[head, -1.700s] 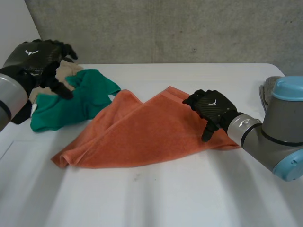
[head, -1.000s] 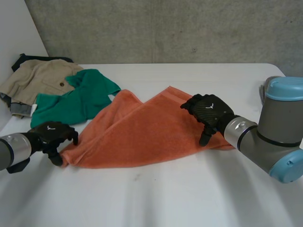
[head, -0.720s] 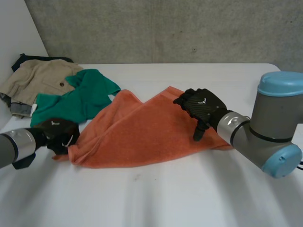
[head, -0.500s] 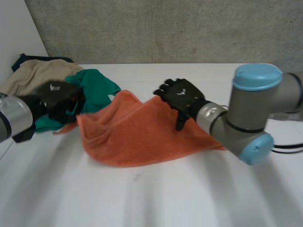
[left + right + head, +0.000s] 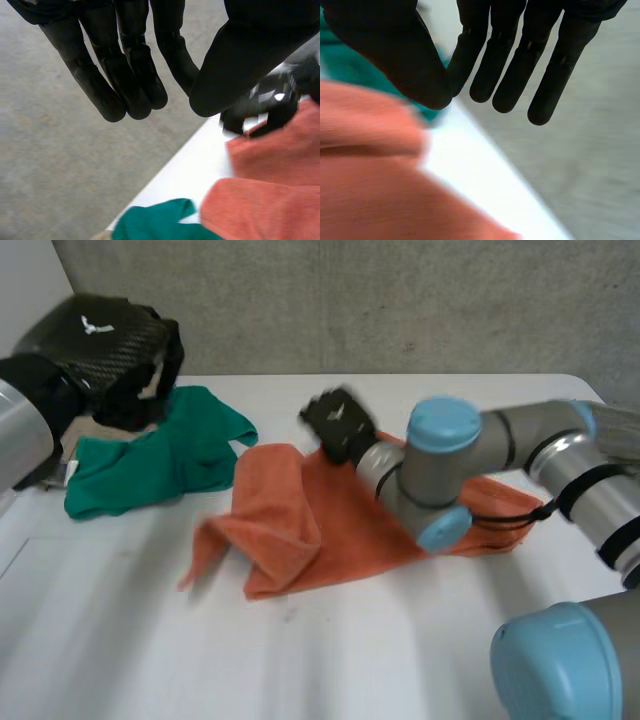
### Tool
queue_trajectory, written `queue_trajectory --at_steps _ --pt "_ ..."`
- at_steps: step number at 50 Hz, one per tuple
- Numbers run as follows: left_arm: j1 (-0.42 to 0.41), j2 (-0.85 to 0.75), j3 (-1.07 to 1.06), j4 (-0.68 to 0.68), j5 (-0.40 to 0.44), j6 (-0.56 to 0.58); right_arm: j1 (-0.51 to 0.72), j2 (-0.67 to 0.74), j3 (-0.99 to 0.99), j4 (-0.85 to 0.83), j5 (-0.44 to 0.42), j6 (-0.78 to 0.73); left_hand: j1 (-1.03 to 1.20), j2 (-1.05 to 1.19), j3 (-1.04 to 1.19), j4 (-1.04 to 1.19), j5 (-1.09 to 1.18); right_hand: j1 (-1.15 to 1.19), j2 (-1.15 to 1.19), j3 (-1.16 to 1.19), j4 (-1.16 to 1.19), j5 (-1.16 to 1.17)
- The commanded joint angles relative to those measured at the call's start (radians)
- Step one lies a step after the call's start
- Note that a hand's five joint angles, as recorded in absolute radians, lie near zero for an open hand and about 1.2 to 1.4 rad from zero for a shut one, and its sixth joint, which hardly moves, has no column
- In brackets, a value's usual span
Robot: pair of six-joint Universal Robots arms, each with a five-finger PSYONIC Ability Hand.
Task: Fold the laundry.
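Since the orange towel (image 5: 300,530) looks like soft, light terry that slumps rather than holds a crease, I'd pinch it firmly at a corner. It's lying rumpled in the middle of the surface (image 5: 150,640), its nine o'clock side flopped over itself, with a green cloth (image 5: 150,455) at its ten o'clock. My left hand (image 5: 95,345) hangs high at ten o'clock, fingers (image 5: 132,75) curled in against the thumb, close together, empty. My right hand (image 5: 338,423) is over the towel's twelve o'clock edge, fingers (image 5: 515,65) bent in against the thumb, holding nothing.

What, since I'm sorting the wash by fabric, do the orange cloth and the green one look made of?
The orange towel looks like terry cotton: matte, nubby pile, thick soft folds. The green garment seems a thinner, smoother knit, perhaps jersey: it lies flat with fine creases.
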Motion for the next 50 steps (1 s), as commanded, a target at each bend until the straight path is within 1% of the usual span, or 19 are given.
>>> queue_trajectory --at_steps 1,5,6,9,10,11,12,14,15,16,18,23,27,31,35,41,48,49,50 --pt "0.039 -0.126 0.153 0.116 -0.052 -0.004 -0.114 -0.197 -0.044 -0.023 0.189 0.091 0.236 0.2 0.21 0.201 0.223 0.253 0.222 0.214 0.206 0.227" --pt "0.03 -0.218 0.279 0.161 -0.141 -0.017 -0.174 -0.334 0.014 -0.029 0.18 0.125 0.236 0.2 0.21 0.201 0.223 0.253 0.222 0.214 0.206 0.227" --pt "0.02 -0.252 0.318 0.161 -0.166 -0.02 -0.189 -0.384 0.057 -0.025 0.151 0.154 0.236 0.2 0.21 0.201 0.223 0.253 0.222 0.214 0.206 0.227" --pt "-0.02 -0.31 0.355 0.119 -0.178 -0.026 -0.2 -0.469 0.184 0.001 0.067 0.189 0.236 0.2 0.21 0.201 0.223 0.253 0.222 0.214 0.206 0.227" --pt "-0.031 -0.323 0.349 0.1 -0.178 -0.029 -0.2 -0.489 0.224 0.011 0.048 0.191 0.123 0.087 0.097 0.088 0.11 0.253 0.222 0.214 0.206 0.227" --pt "-0.043 -0.343 0.324 0.059 -0.175 -0.035 -0.199 -0.524 0.307 0.02 0.016 0.189 -0.212 -0.248 -0.239 -0.247 -0.225 0.253 0.222 0.214 0.206 0.227" --pt "-0.048 -0.35 0.306 0.046 -0.172 -0.041 -0.198 -0.539 0.35 0.023 0.003 0.186 -0.355 -0.391 -0.381 -0.39 -0.368 0.171 0.141 0.132 0.124 0.146" --pt "-0.053 -0.361 0.262 0.016 -0.167 -0.053 -0.195 -0.567 0.431 0.023 -0.017 0.182 -0.582 -0.618 -0.608 -0.616 -0.594 -0.288 -0.319 -0.327 -0.335 -0.314" --pt "-0.054 -0.363 0.213 0.0 -0.169 -0.072 -0.194 -0.59 0.508 0.019 -0.027 0.169 -0.743 -0.778 -0.769 -0.777 -0.755 -0.735 -0.766 -0.774 -0.782 -0.761" --pt "-0.054 -0.363 0.185 0.0 -0.167 -0.081 -0.192 -0.598 0.542 0.018 -0.03 0.163 -0.782 -0.818 -0.808 -0.817 -0.795 -0.882 -0.913 -0.921 -0.929 -0.908" --pt "-0.054 -0.357 0.102 0.005 -0.163 -0.112 -0.186 -0.604 0.632 0.014 -0.027 0.14 -0.817 -0.853 -0.844 -0.852 -0.83 -0.969 -0.999 -1.008 -1.016 -0.994" --pt "-0.053 -0.309 -0.065 0.032 -0.138 -0.13 -0.165 -0.595 0.783 0.009 -0.003 0.09 -0.841 -0.877 -0.867 -0.876 -0.854 -0.969 -0.999 -1.008 -1.016 -0.994" --pt "-0.045 -0.251 -0.205 0.034 -0.074 -0.127 -0.168 -0.57 0.841 0.002 0.008 0.053 -0.835 -0.871 -0.861 -0.87 -0.848 -0.969 -0.999 -1.008 -1.016 -0.994" --pt "-0.05 -0.232 -0.278 0.0 -0.022 -0.124 -0.178 -0.538 0.866 -0.004 0.019 0.039 -0.829 -0.865 -0.856 -0.864 -0.842 -0.969 -0.999 -1.008 -1.016 -0.994" --pt "-0.068 -0.237 -0.315 -0.023 -0.006 -0.124 -0.189 -0.512 0.866 0.002 0.022 0.045 -0.815 -0.851 -0.841 -0.849 -0.827 -0.969 -0.999 -1.008 -1.016 -0.994" --pt "-0.112 -0.294 -0.32 -0.008 -0.038 -0.122 -0.189 -0.504 0.867 0.003 0.023 0.045 -0.768 -0.804 -0.794 -0.802 -0.78 -0.969 -0.999 -1.008 -1.016 -0.994" --pt "-0.125 -0.398 -0.282 0.052 -0.094 -0.099 -0.189 -0.51 0.866 0.005 0.023 0.042 -0.58 -0.616 -0.606 -0.615 -0.593 -0.969 -0.999 -1.008 -1.016 -0.994" --pt "-0.126 -0.407 -0.274 0.057 -0.098 -0.095 -0.189 -0.51 0.866 0.005 0.023 0.042 -0.536 -0.572 -0.562 -0.571 -0.549 -0.969 -0.999 -1.008 -1.016 -0.994" --pt "-0.129 -0.418 -0.262 0.063 -0.103 -0.093 -0.189 -0.512 0.864 0.005 0.023 0.039 -0.329 -0.365 -0.356 -0.364 -0.342 -0.969 -0.999 -1.008 -1.016 -0.994"
